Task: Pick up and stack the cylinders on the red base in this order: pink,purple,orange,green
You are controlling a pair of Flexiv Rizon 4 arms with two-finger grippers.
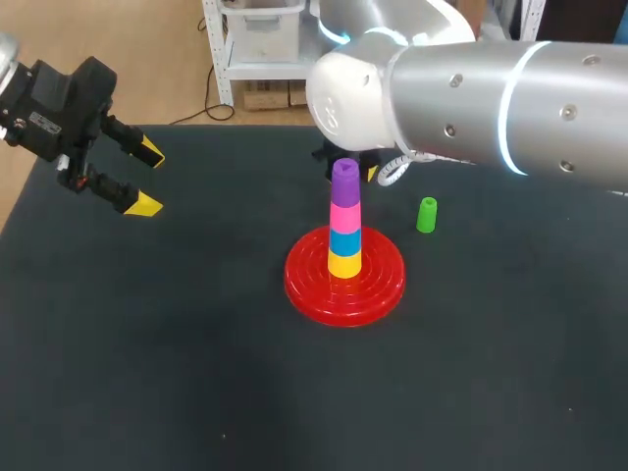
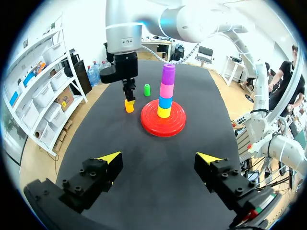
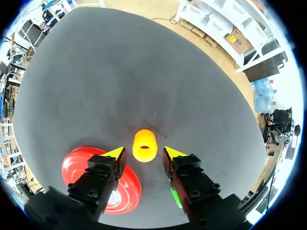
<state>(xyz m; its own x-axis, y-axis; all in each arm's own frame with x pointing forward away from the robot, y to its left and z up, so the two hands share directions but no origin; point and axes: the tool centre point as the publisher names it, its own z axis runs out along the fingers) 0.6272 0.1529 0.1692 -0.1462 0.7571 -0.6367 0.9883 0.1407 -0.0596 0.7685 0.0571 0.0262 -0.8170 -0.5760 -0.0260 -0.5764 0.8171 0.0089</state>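
1. Head view. Red base (image 1: 343, 287) on the black table (image 1: 147, 373), bearing a stack: yellow cylinder (image 1: 343, 263) lowest, then blue cylinder (image 1: 344, 240), pink cylinder (image 1: 344, 214), purple cylinder (image 1: 344, 180) on top. Green cylinder (image 1: 427, 214) upright on the table near the base, on the right arm's side. Left gripper (image 1: 147, 179) well apart from the base, fingers spread, nothing held. Right arm (image 1: 471, 88) reaching behind the base, its gripper hidden here.
2. Left wrist view. Left gripper (image 2: 158, 158) wide open and empty, base (image 2: 163, 125) well ahead. Orange cylinder (image 2: 129, 106) and green cylinder (image 2: 147, 89) on the table beyond the base. Right gripper (image 2: 128, 96) directly above the orange one.
3. Right wrist view. Right gripper (image 3: 144, 154) with fingers parted. Orange cylinder (image 3: 145, 143) upright below and between them, no contact visible. Base (image 3: 76, 167) just beside the orange cylinder.
4. Progress, as judged. Pink and purple in place and in order, though resting on the yellow and blue pieces, not directly on the base. Orange and green outstanding, with orange apparently next to be gripped.
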